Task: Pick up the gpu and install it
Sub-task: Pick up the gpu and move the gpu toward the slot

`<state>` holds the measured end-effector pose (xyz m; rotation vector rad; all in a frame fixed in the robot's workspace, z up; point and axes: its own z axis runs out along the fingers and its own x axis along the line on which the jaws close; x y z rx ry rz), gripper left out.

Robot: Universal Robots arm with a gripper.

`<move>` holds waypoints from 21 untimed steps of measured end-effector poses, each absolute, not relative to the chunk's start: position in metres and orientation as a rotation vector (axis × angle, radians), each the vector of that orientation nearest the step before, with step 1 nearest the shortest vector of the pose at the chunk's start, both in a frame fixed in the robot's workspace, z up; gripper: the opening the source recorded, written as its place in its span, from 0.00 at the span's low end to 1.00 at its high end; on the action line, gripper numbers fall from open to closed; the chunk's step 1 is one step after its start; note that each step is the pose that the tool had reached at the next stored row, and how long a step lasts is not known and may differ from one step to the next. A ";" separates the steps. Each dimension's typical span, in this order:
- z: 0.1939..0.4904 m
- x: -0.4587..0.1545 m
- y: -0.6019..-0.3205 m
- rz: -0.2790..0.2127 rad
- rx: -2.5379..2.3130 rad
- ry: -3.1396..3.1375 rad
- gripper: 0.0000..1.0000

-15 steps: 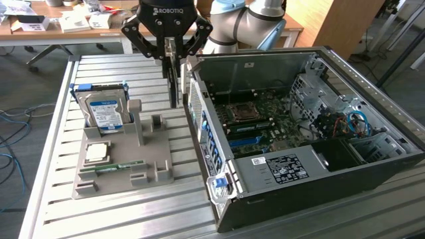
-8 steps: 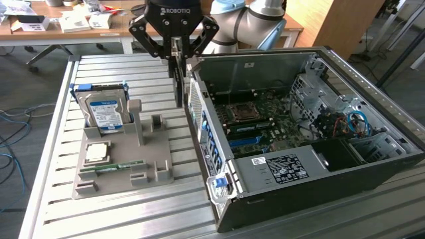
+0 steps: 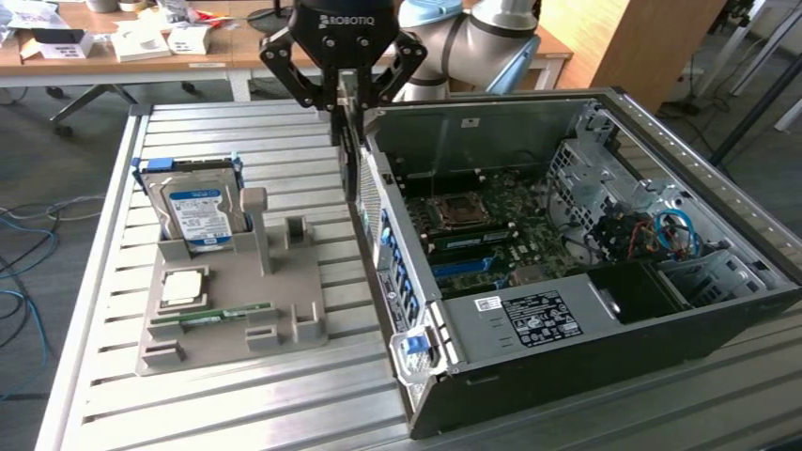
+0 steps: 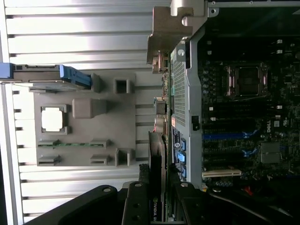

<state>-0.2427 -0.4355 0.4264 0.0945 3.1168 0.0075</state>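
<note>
Wrist view: gpu [image 4: 156, 150] edge-on in hand [image 4: 158, 169]

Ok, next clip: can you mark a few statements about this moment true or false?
1. The end effector grips the thin dark expansion card. True.
2. That card sits in a motherboard slot. False: it is held beside the rear wall of the black computer case, unseated.
3. The silver hard drive with a blue label stands upright in the grey plastic fixture. True.
4. The narrow green RAM stick lies inside the case. False: it lies in the grey fixture.
5. The case is closed. False: it is open, with the green motherboard showing.
</note>
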 end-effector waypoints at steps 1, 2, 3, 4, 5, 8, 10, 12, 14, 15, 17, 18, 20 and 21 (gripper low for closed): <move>0.426 -0.241 -0.435 0.008 0.095 3.117 0.26; 0.426 -0.240 -0.435 0.008 0.094 3.117 0.26; 0.426 -0.238 -0.435 0.008 0.094 3.117 0.26; 0.426 -0.237 -0.435 0.008 0.094 3.117 0.26; 0.426 -0.236 -0.435 0.008 0.094 3.117 0.26; 0.426 -0.232 -0.435 0.008 0.094 3.117 0.26; 0.426 -0.229 -0.435 0.008 0.094 3.117 0.26; 0.426 -0.226 -0.435 0.008 0.094 3.117 0.26; 0.426 -0.222 -0.435 0.008 0.095 3.117 0.26; 0.426 -0.220 -0.435 0.008 0.094 3.117 0.26; 0.426 -0.217 -0.436 0.008 0.094 3.117 0.26; 0.426 -0.215 -0.435 0.008 0.094 3.117 0.26; 0.426 -0.212 -0.436 0.008 0.094 3.117 0.26; 0.426 -0.211 -0.435 0.008 0.094 3.117 0.26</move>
